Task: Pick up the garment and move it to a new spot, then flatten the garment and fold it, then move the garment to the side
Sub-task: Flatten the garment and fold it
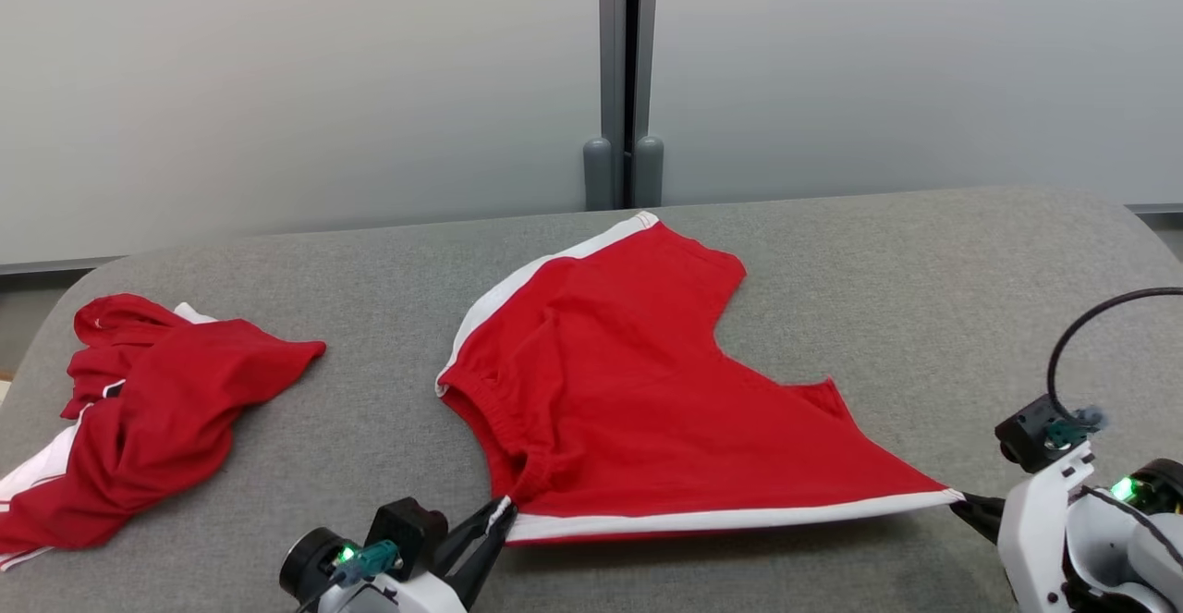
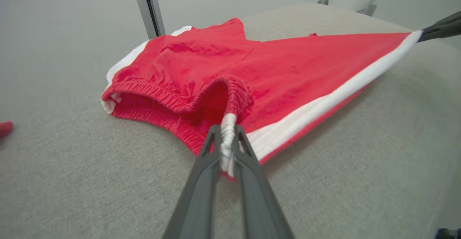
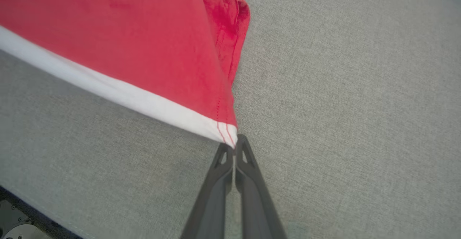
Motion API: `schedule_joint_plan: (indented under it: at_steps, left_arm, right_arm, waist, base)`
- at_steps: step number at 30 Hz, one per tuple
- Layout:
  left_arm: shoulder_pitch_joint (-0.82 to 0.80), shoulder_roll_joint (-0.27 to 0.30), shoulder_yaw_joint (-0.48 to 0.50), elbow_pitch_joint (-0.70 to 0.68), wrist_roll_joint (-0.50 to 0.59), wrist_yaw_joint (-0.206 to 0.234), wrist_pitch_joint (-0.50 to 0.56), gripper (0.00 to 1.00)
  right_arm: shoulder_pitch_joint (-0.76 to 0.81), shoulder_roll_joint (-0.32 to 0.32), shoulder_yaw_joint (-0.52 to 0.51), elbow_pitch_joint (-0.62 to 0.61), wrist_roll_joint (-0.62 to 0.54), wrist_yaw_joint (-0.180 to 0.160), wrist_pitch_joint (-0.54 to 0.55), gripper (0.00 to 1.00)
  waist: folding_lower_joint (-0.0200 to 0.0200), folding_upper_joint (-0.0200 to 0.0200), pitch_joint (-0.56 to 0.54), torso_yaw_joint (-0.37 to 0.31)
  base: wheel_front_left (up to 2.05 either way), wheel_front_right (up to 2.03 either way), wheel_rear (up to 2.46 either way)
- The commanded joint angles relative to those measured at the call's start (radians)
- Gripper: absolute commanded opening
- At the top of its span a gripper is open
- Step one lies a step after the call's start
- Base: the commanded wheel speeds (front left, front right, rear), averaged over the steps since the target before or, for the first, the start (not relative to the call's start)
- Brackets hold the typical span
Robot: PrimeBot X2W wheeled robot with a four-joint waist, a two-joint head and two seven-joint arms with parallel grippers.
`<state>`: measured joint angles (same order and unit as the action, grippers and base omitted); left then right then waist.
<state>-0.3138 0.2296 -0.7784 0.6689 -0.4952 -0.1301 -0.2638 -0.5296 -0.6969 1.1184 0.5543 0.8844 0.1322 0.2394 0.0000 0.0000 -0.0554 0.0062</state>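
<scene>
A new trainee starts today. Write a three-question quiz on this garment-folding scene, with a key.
1. True or false: the right end effector is shut on a hem corner of the red shorts.
2. What does the left end effector grip? A) the end of the elastic waistband B) a shirt collar C) nothing, it is open.
3. Fill in: in the head view, the crumpled red garment lies to the ____ of the red shorts.
Key: 1 true; 2 A; 3 left.
</scene>
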Motion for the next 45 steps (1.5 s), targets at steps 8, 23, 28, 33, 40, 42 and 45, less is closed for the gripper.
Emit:
schedule_joint_plan:
  at_steps: [8,23,28,33,40,42,45]
  left_arm:
    - [0.118,0.055,-0.025,-0.144,-0.034,0.01,0.057,0.0]
    - [0.108,0.064,0.008,-0.367,-0.047,0.084,0.073,0.0]
    - [0.046,0.042,0.038,-0.385,-0.061,0.094,0.069,0.0]
    - [-0.038,0.013,0.048,-0.352,-0.067,0.08,0.074,0.0]
    - [-0.189,-0.064,0.06,-0.259,-0.062,0.069,0.059,0.0]
    - [-0.227,-0.085,0.061,-0.221,-0.068,0.061,0.06,0.0]
    - [-0.286,-0.109,0.056,-0.158,-0.07,0.052,0.071,0.0]
  right_arm:
    - [0.013,-0.219,0.082,-0.235,0.133,-0.003,0.106,0.0]
    - [-0.125,-0.319,-0.001,-0.366,0.136,-0.003,0.142,0.0]
    - [-0.242,-0.297,-0.015,-0.354,0.097,-0.003,0.172,0.0]
    - [-0.353,-0.271,-0.017,-0.297,0.06,-0.003,0.184,0.0]
    - [-0.521,-0.256,0.015,-0.215,0.007,-0.003,0.206,0.0]
    - [-0.566,-0.247,0.034,-0.194,-0.01,-0.002,0.204,0.0]
    - [-0.63,-0.235,0.069,-0.165,-0.034,-0.002,0.194,0.0]
  waist:
    - [0.0,0.0,-0.011,-0.013]
    - [0.0,0.0,0.02,0.065]
    - [0.0,0.0,0.065,0.125]
    - [0.0,0.0,0.142,0.181]
    - [0.0,0.0,0.27,0.262]
    - [0.0,0.0,0.299,0.28]
    - [0.0,0.0,0.339,0.304]
  base:
    - [0.0,0.0,0.0]
    - [0.0,0.0,0.0]
    - [0.0,0.0,0.0]
    - [0.0,0.0,0.0]
    - [0.0,0.0,0.0]
    - [0.0,0.0,0.0]
    - [0.0,0.0,0.0]
